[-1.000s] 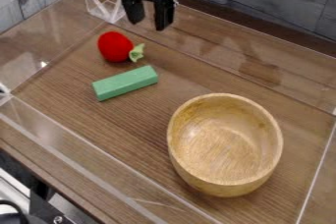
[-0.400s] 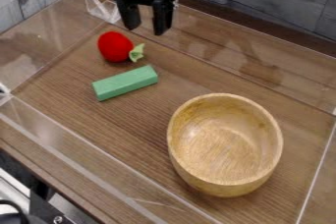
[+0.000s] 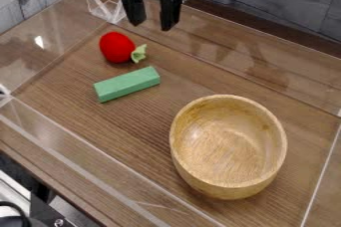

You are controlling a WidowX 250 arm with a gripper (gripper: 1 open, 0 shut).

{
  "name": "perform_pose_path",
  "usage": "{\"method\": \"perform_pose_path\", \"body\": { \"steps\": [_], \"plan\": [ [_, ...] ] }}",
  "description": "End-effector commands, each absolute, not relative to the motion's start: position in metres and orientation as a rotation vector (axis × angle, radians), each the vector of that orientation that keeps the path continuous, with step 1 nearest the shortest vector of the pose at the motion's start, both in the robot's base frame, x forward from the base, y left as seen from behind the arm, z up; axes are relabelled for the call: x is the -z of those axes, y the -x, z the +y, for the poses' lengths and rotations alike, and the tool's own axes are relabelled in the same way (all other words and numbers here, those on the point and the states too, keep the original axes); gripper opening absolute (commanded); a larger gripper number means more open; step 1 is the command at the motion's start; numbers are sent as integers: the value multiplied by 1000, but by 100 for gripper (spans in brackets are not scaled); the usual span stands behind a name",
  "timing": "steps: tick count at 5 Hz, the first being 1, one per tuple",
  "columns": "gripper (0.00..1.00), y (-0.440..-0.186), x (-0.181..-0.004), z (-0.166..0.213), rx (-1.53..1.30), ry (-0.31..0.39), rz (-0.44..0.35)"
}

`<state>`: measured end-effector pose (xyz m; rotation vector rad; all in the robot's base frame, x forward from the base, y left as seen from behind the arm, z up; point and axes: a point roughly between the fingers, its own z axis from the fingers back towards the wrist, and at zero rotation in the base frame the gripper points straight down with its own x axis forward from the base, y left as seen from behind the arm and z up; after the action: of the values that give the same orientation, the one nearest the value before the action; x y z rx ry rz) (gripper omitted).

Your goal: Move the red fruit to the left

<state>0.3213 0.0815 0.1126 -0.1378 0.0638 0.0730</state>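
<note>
The red fruit (image 3: 118, 47), small, round and matte with a green leaf on its right side, lies on the wooden table at the upper left. My gripper (image 3: 154, 16) hangs above and behind it, to its upper right, pointing down. Its two dark fingers stand apart and hold nothing. A clear gap separates the fingertips from the fruit.
A green rectangular block (image 3: 127, 84) lies just below the fruit. A large wooden bowl (image 3: 228, 144) sits at the lower right. Clear plastic walls (image 3: 40, 42) ring the table. A grey plank wall runs behind.
The gripper has risen a little and drifted slightly right, away from the fruit, staying open. The fruit, block and bowl have not moved.
</note>
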Motion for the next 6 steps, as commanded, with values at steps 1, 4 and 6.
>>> {"method": "perform_pose_path", "body": {
  "steps": [1,4,6],
  "plan": [
    [100,-324,-138,80,-88,115,-2],
    [100,-307,-126,53,-70,107,17],
    [100,-307,-105,58,-11,98,2]
  ]
}}
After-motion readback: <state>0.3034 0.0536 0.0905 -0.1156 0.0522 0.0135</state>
